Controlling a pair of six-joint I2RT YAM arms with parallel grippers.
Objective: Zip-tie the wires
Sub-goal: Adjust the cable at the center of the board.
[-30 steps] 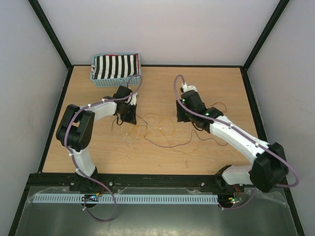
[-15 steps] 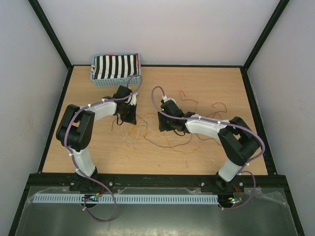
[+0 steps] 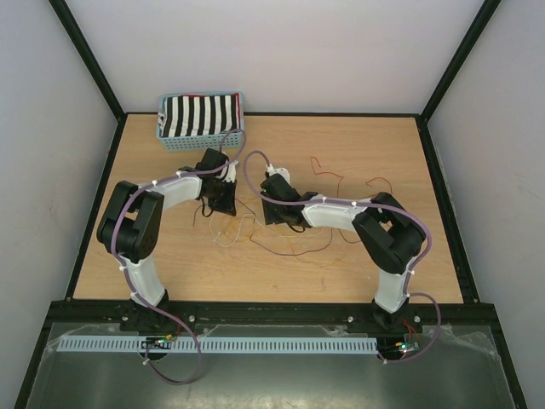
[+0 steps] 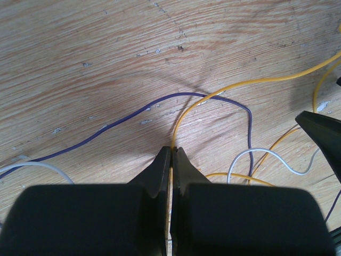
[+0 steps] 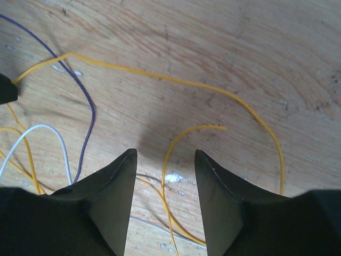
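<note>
Since the wires point(image 5: 160, 78) lie scattered on the bench point(image 3: 383, 145), near the basket point(image 3: 200, 136), gathering seems the step in hand — left claw point(image 4: 171, 154) pinched shut on one yellow strand point(image 4: 256, 81); right claw point(image 5: 165, 160) half open, empty, likely next to close on another.

Bright, even light from above; soft shadows on light wooden tabletop point(image 3: 281, 277). Sharp overhead, soft focus on near black gripper fingers point(image 5: 112, 208).
</note>
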